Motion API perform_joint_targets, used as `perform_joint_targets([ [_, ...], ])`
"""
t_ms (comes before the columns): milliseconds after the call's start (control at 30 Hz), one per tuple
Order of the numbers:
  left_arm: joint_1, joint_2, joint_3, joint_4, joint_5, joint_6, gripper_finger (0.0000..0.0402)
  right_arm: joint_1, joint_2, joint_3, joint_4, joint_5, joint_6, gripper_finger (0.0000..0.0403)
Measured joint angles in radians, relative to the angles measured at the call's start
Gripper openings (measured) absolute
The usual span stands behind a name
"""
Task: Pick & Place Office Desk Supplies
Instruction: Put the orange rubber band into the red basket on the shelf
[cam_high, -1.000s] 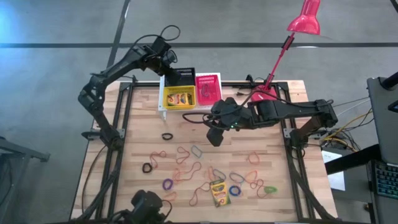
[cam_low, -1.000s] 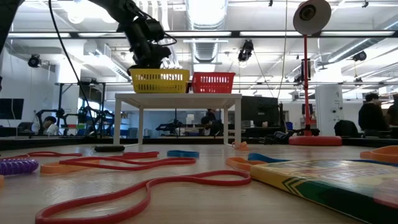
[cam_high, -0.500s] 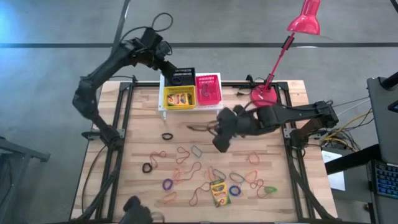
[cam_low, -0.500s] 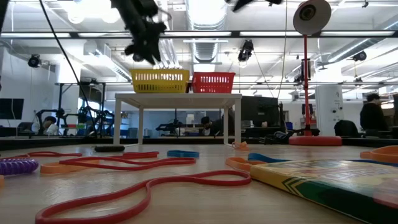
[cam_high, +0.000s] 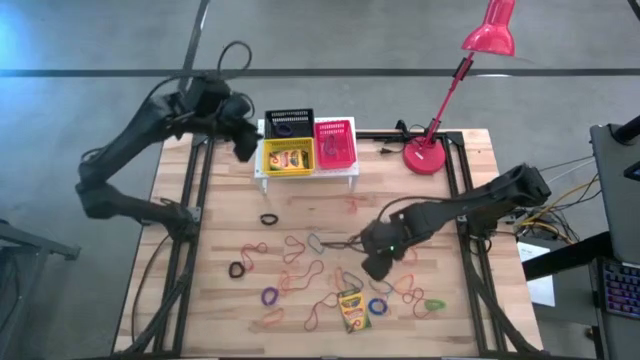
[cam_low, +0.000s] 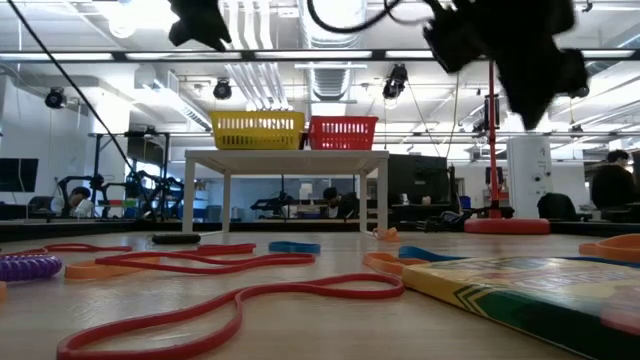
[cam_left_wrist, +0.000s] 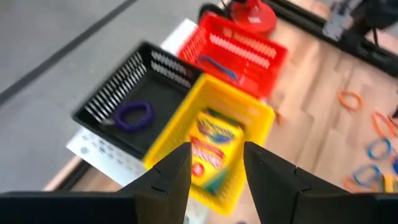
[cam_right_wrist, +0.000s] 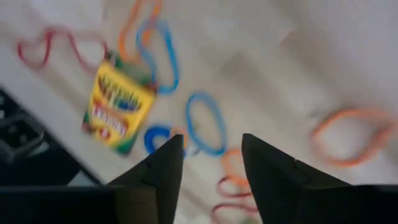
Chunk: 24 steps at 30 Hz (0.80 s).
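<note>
My left gripper is open and empty, up in the air just left of the white stand. On that stand sit the black basket with a purple coil band, the yellow basket with a crayon box, and the red basket with a blue band. My right gripper is open and empty above the rubber bands spread flat on the table. A second crayon box lies flat just nearer than it.
The red desk lamp's base stands at the far right of the table, its head reaching beyond the far edge. The white stand lifts the baskets off the table. Loose bands, among them a blue loop and an orange one, cover the near half.
My left gripper has risen from the baskets and drawn back toward the table's left edge. My right gripper has swung from in front of the stand toward the near edge and now hangs over the bands beside the lying crayon box.
</note>
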Motion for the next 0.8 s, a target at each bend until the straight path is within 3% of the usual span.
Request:
perform_joint_targets([
  [233, -0.097, -0.113, -0.201, 0.048, 0.000, -0.048, 0.0147, 0.053, 0.000, -0.215, 0.215, -0.179, 0.184, 0.0213],
  [500, -0.152, -0.181, -0.362, 0.137, 0.000, -0.147, 0.0147, 0.089, 0.000, -0.343, 0.239, -0.163, 0.373, 0.0219],
  [800, -0.154, -0.185, -0.381, 0.163, -0.001, -0.153, 0.0147, 0.094, 0.021, -0.361, 0.181, -0.126, 0.412, 0.0212],
])
